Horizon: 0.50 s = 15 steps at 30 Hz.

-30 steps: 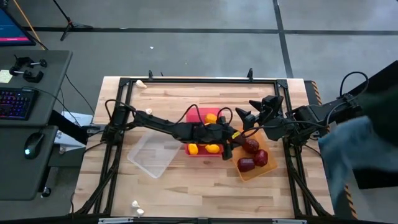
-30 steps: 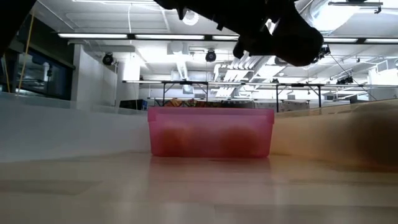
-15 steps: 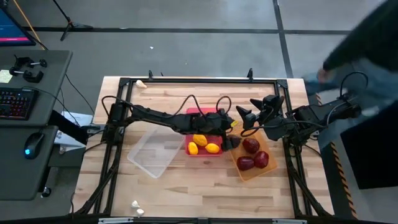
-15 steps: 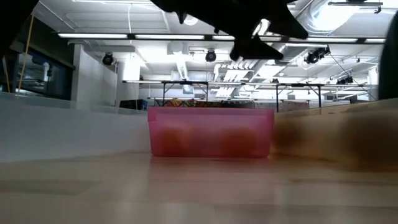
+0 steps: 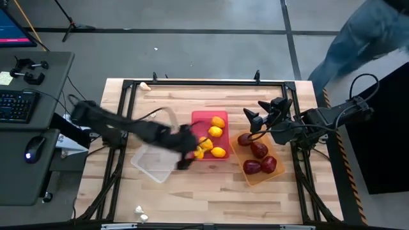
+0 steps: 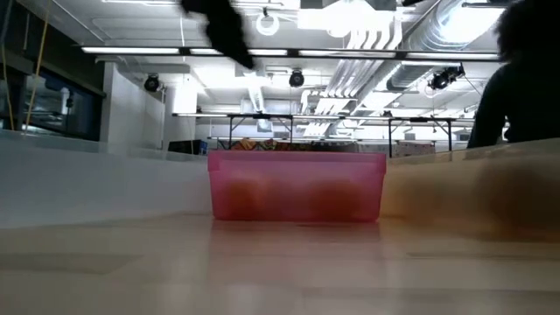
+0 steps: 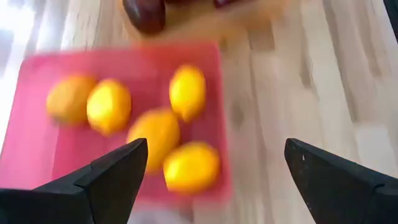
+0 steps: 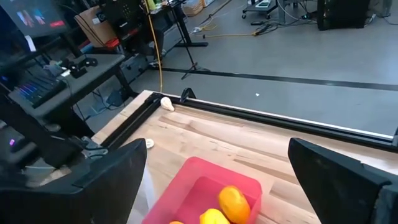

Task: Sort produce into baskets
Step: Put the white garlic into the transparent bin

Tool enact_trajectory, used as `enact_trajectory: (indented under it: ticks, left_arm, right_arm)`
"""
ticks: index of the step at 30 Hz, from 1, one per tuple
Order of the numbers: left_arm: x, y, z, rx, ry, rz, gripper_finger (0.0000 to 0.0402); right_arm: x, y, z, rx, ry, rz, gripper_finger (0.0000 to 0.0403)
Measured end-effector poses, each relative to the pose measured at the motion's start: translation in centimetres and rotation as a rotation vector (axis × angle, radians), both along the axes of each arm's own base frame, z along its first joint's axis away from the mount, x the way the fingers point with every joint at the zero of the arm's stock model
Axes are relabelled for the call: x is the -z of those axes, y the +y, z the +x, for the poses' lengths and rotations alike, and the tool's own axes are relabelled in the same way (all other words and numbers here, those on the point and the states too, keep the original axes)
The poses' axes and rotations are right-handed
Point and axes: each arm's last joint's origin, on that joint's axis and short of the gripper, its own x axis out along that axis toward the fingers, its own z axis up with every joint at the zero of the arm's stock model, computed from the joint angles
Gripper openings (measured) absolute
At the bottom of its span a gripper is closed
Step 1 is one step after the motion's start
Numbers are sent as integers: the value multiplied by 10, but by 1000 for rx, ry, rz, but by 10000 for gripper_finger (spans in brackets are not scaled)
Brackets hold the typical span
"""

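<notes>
The red-pink bin (image 5: 199, 121) holds several yellow lemons (image 5: 215, 131), which also show in the left wrist view (image 7: 149, 130). The orange bin (image 5: 261, 177) holds several dark red fruits (image 5: 259, 150). The clear bin (image 5: 152, 163) stands left of them. Whitish bulbs lie on the table at the far left (image 5: 146, 86) and the near left (image 5: 139, 209). My left gripper (image 5: 184, 156) (image 7: 214, 180) is open and empty, above the red-pink bin's near left corner. My right gripper (image 5: 255, 112) (image 8: 217, 186) is open and empty, above the table beyond the orange bin's far end.
A black metal frame (image 5: 204, 83) runs around the tabletop. A desk with a keyboard and mouse (image 5: 25, 102) stands off the left edge. A person (image 5: 358, 38) is on the floor beyond the table's far right corner. In the low view the red-pink bin (image 6: 296, 185) stands mid-table.
My left gripper has swung fast from over the gap between the red-pink and orange bins toward the table's left, to the red-pink bin's near left corner. More lemons show in that bin now. The person has walked from the table's right side toward the far right.
</notes>
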Motion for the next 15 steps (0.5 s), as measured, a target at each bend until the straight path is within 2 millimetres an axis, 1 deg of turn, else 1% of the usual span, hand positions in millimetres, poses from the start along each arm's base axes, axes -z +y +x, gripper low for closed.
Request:
enact_trajectory:
  ticks: [3, 5, 8, 11, 13, 15]
  left_arm:
    - [7, -26, -54, -22, 21, -9, 363]
    - [17, -41, -91, -20, 108, -70, 363]
    - [28, -67, -136, 20, 272, -189, 363]
    - [36, -98, -164, 93, 392, -237, 363]
    - [39, -117, -172, 121, 426, -239, 363]
    - [43, -138, -174, 134, 444, -228, 363]
  right_arm:
    - [1, 0, -1, 0, 18, -7, 381]
    - [2, -1, -2, -1, 32, -12, 381]
    - [4, -1, -3, -2, 55, -21, 381]
    - [5, -2, -4, -2, 78, -30, 381]
    - [5, -2, -5, -1, 86, -33, 381]
    - [6, -2, -5, -2, 95, -37, 381]
